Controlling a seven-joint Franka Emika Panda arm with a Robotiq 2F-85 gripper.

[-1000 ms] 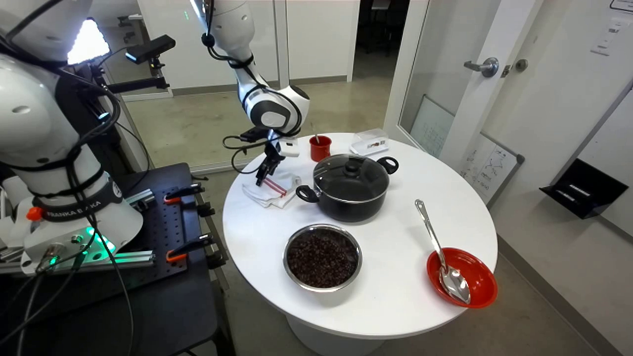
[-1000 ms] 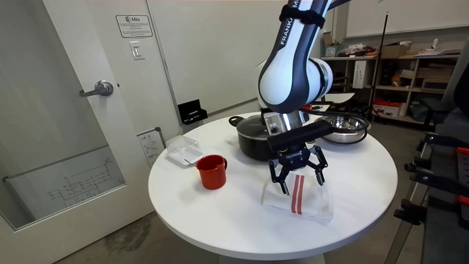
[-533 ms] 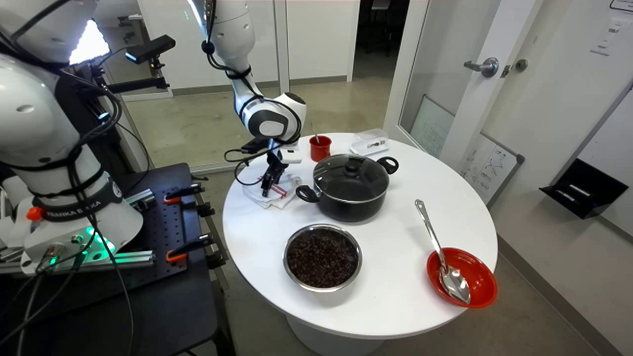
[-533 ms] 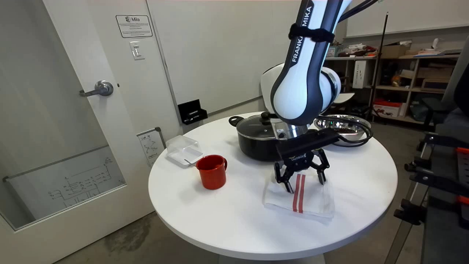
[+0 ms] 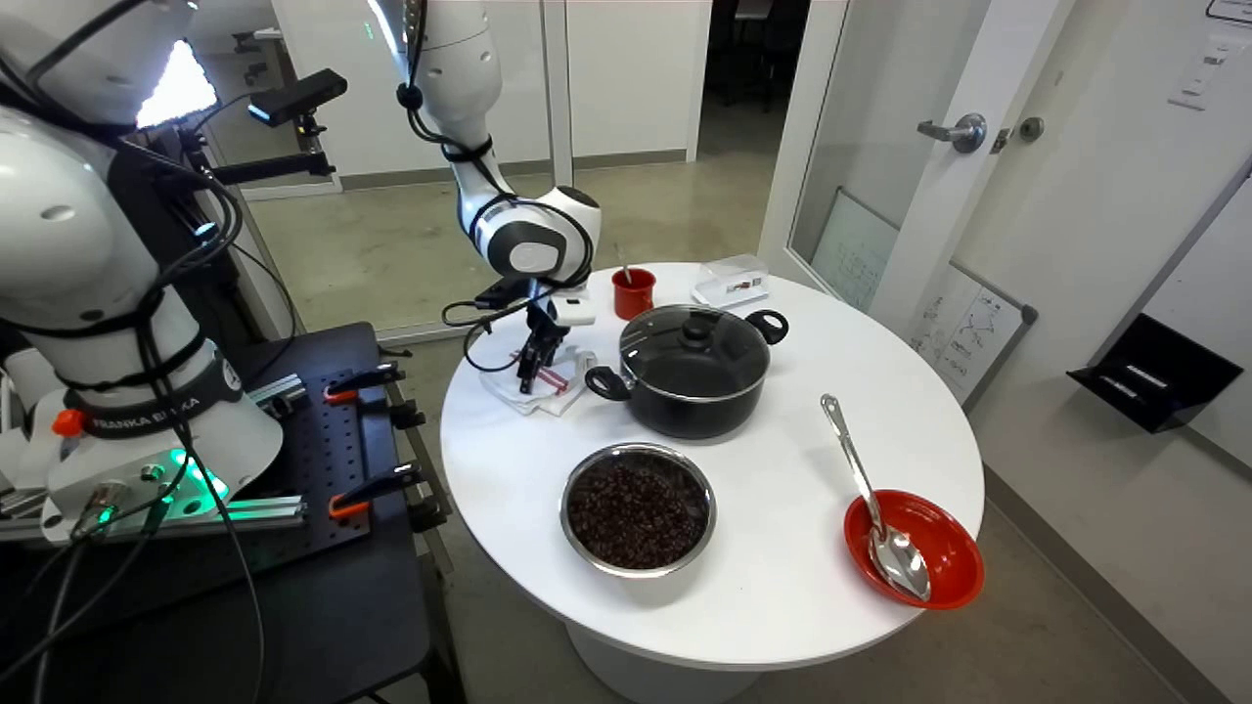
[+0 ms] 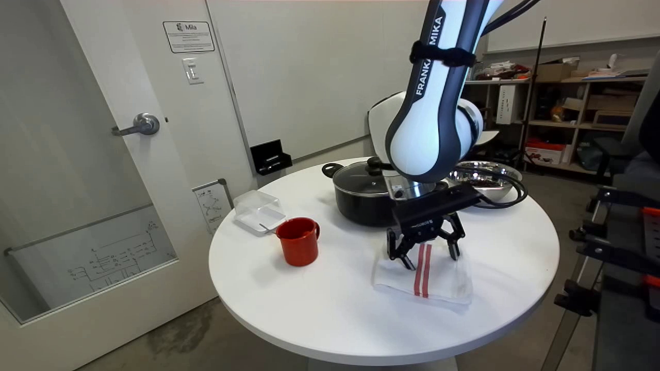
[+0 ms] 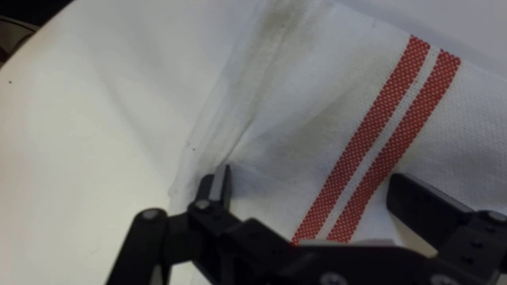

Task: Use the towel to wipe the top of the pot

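The arm [image 6: 420, 139] hangs over the white desk [image 6: 309, 314] — and its hand [image 7: 311, 178] is right down at the towel [image 6: 441, 275]! The fingers [image 7: 424, 209] stand wide apart, one on each side of a pair of red stripes [image 7: 356, 158], with the towel lying slack between them. The tips look very close to it; whether they press on it, I can't tell from where I stand. The towel itself lies folded on the desk, creased beside one finger, greyish smudges [image 7: 283, 23] towards a corner.

Just beside it stands the pot [image 5: 690, 413] — round, black, upright, one of its two handles [image 5: 608, 384] pointing the towel's way. The lid [image 5: 665, 354] is on, dark and glossy, with its knob [image 5: 696, 330] on top.

Near the pot there's a red cup [image 6: 299, 250], upright, something thin poking out of it, and beside the cup a clear box [image 6: 259, 211]. Round on another side of the pot sits the steel bowl [image 5: 638, 572], with dark bits [image 5: 631, 513] in it. Well apart from the towel, right by the desk's edge, a red bowl [image 5: 959, 572] holds a big metal spoon [image 5: 900, 562], the spoon's stem sticking out over the rim. Beyond the desk I see a door [image 6: 118, 77] with a metal lever [image 6: 146, 123], and a black holder [image 6: 270, 157] at the whiteboard's [image 6: 309, 77] edge.
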